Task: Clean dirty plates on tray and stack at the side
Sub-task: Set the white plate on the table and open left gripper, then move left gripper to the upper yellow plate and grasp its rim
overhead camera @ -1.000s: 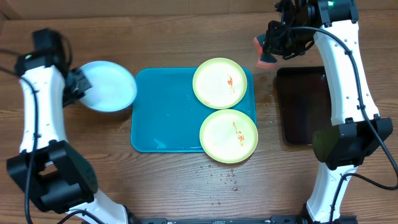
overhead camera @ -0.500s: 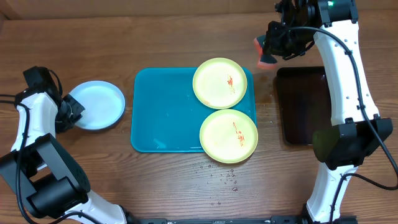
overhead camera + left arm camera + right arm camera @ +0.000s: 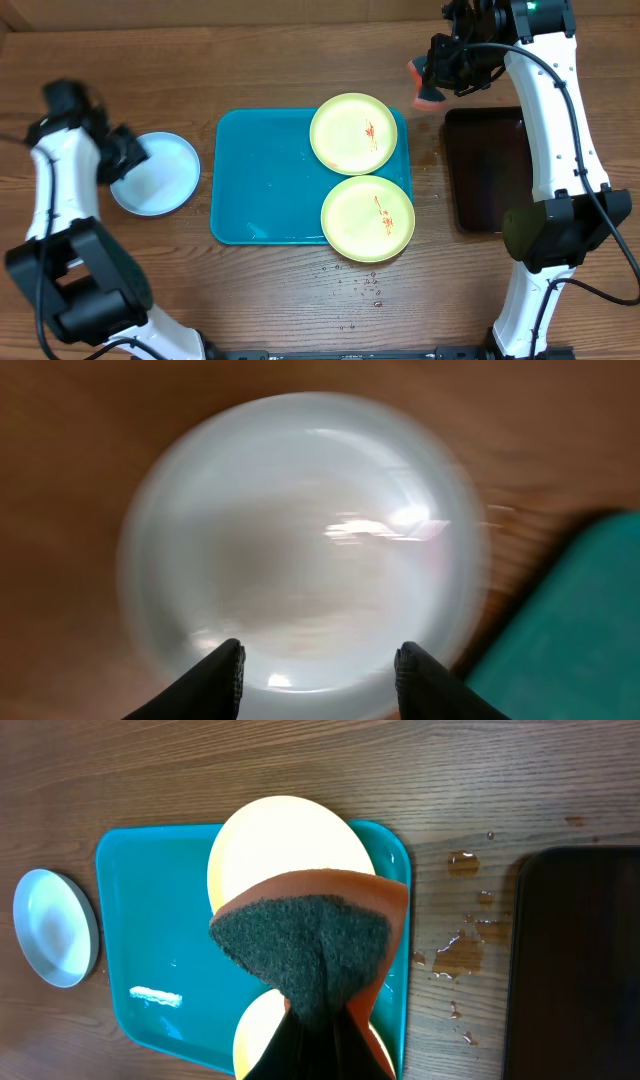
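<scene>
Two pale yellow-green plates (image 3: 355, 133) (image 3: 368, 218) with red-orange smears sit on the right side of the turquoise tray (image 3: 260, 180). The light blue-white plate (image 3: 157, 174) lies on the wood left of the tray; it also fills the left wrist view (image 3: 300, 540), blurred. My left gripper (image 3: 128, 152) is open at that plate's left edge, its fingers (image 3: 318, 675) apart over the rim. My right gripper (image 3: 432, 80) is held high beyond the tray's far right corner, shut on an orange sponge with a dark scouring face (image 3: 305, 945).
A glossy black tray (image 3: 488, 170) lies right of the turquoise tray. Water drops (image 3: 355, 285) spot the wood in front of the tray, and a wet patch (image 3: 455, 952) lies between the two trays.
The left arm has come down a little, and the blue-white plate now lies flat on the wood slightly lower. The right arm and sponge have not moved.
</scene>
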Robot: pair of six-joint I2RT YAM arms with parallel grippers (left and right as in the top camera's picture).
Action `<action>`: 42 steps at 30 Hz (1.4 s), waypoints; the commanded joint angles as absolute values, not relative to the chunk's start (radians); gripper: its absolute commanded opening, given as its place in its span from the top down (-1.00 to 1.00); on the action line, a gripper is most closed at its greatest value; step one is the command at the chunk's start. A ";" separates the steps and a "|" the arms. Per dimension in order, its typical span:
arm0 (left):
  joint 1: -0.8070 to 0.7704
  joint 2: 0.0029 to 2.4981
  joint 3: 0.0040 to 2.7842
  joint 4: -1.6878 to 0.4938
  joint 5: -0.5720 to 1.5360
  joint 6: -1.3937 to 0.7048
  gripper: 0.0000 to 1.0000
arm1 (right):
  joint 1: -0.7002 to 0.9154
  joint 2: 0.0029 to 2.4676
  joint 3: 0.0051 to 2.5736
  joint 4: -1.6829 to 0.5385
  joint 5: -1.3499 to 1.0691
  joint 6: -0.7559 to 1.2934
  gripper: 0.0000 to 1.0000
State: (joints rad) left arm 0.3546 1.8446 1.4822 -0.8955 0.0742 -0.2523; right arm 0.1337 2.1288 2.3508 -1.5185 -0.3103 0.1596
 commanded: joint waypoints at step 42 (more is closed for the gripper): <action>-0.341 2.160 1.590 -0.593 0.097 -0.375 0.92 | 0.143 2.084 2.383 -1.517 -0.316 0.156 0.93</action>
